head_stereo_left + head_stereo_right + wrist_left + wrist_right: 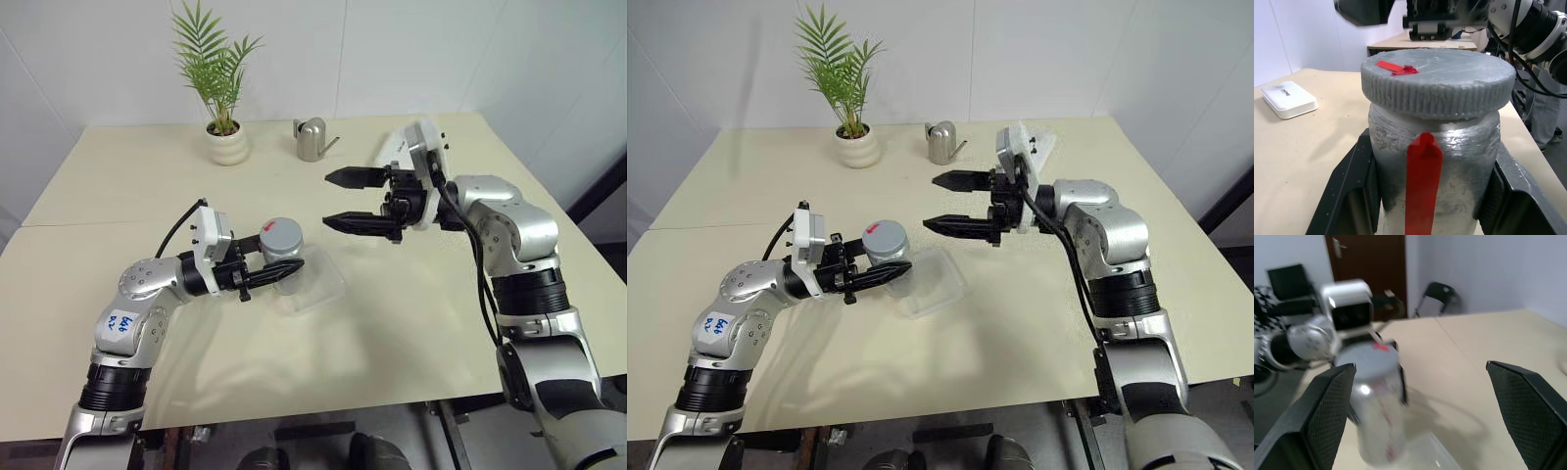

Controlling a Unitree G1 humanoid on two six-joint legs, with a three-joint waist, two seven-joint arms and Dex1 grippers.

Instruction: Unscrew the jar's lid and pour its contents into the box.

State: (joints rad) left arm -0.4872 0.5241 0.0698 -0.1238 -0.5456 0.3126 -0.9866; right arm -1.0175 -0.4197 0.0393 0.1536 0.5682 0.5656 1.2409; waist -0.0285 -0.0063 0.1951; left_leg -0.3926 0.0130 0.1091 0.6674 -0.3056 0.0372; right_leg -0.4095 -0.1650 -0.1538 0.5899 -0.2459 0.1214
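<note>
A: Jar (281, 257) first. Where is it?

B: Upright, lifted off the table (118, 196), clamped by its body in the left gripper (277, 271), one black finger on each side. Grey lid (1437, 81) on, red mark on top. It hangs over the near-left edge of the clear box (315, 283), likely so the later pour needs little travel.

A: Contents?

B: Cannot tell; the wall looks clouded.

A: Right gripper (348, 200)?

B: Jaws spread wide, holding nothing, pointing across toward the jar, a bit higher and off to its right, apart from the lid. My read: the left steadies the body so the right can twist the cap.

A: Further out?

B: Potted plant (223, 127), metal watering can (312, 138), white case (1288, 99), all well apart.
</note>
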